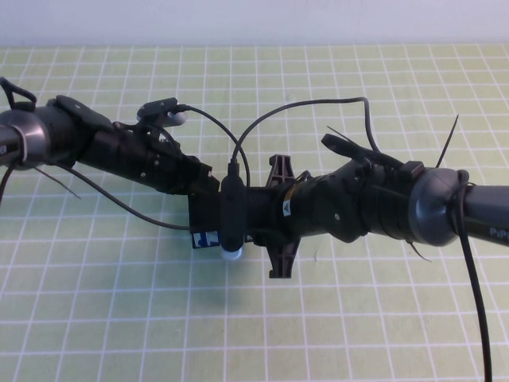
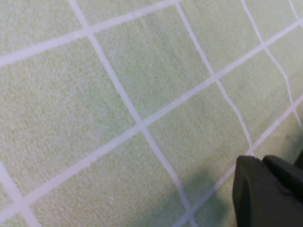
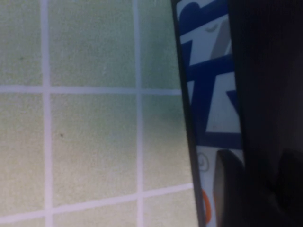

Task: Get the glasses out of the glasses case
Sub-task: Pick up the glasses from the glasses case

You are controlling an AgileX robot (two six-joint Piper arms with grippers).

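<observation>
The glasses case [image 1: 204,238] stands at the table's middle, mostly covered by both arms; only its light-blue printed front shows. That front is a narrow strip in the right wrist view [image 3: 213,94], with blue, white and orange print. My left gripper [image 1: 203,177] reaches in from the left and ends at the case's far side; its black tip shows over the mat in the left wrist view [image 2: 265,189]. My right gripper [image 1: 254,222] reaches in from the right and lies over the case under its wrist camera [image 1: 231,213]; it sits against the case's front [image 3: 255,189]. The glasses are hidden.
A green mat [image 1: 119,302] with a white grid covers the table. Camera cables [image 1: 318,103] arc above both arms. A pale wall [image 1: 254,20] runs along the back edge.
</observation>
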